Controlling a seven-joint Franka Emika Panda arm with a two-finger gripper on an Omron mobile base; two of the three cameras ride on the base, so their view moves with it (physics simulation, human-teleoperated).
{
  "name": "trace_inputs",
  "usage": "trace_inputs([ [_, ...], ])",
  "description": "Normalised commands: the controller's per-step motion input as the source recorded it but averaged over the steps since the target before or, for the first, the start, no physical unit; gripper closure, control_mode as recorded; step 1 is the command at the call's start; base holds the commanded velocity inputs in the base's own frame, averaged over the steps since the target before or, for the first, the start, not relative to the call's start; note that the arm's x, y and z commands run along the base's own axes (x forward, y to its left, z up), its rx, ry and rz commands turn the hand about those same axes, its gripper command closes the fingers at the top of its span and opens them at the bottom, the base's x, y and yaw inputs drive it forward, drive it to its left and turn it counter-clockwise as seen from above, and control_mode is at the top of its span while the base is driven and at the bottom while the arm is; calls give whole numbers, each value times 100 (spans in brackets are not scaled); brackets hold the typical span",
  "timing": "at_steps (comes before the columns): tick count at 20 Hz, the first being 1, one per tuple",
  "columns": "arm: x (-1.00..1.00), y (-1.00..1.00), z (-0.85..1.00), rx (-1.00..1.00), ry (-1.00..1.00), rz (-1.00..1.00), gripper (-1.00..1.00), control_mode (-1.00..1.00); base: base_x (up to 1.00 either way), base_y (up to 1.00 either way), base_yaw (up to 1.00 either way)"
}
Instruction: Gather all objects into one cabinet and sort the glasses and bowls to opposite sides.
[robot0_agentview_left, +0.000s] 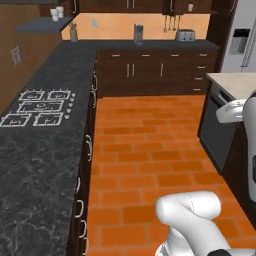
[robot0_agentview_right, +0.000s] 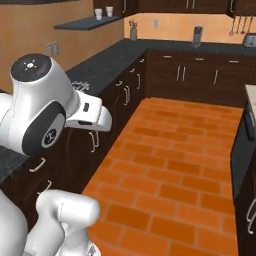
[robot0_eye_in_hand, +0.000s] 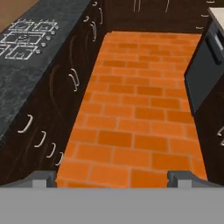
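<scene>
My gripper (robot0_eye_in_hand: 113, 178) is open, its two dark fingertips (robot0_eye_in_hand: 43, 178) set wide apart with nothing between them, hanging over the orange brick floor (robot0_eye_in_hand: 140, 113). The red mug, the speckled mug, the patterned bowl and the yellow jar are out of view. Dark brown wall cabinets (robot0_agentview_left: 125, 5) show just their lower edges above the back counter. Two small pale cups (robot0_agentview_left: 56, 12) stand on a wall shelf (robot0_agentview_right: 87, 22) at the far left, too small to make out. A brownish container (robot0_agentview_left: 73, 32) stands on the back counter.
A long dark speckled counter (robot0_agentview_left: 35, 165) with a gas hob (robot0_agentview_left: 37, 107) runs along the left above base cabinets. The back counter holds a dark upright item (robot0_agentview_left: 138, 34) and a silver toaster (robot0_agentview_left: 185, 35). A dark appliance front (robot0_eye_in_hand: 203, 70) and a pale counter (robot0_agentview_left: 235, 82) stand on the right.
</scene>
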Motion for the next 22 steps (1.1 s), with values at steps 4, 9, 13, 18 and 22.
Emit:
trace_inputs([
  [4,0,0,0,0,0,0,-100,100,100,3,-9],
  [9,0,0,0,0,0,0,-100,100,100,1,-10],
  [13,0,0,0,0,0,0,-100,100,100,3,-10],
  [18,0,0,0,0,0,0,-100,100,100,2,-9],
  [22,0,0,0,0,0,0,-100,100,100,0,-7],
])
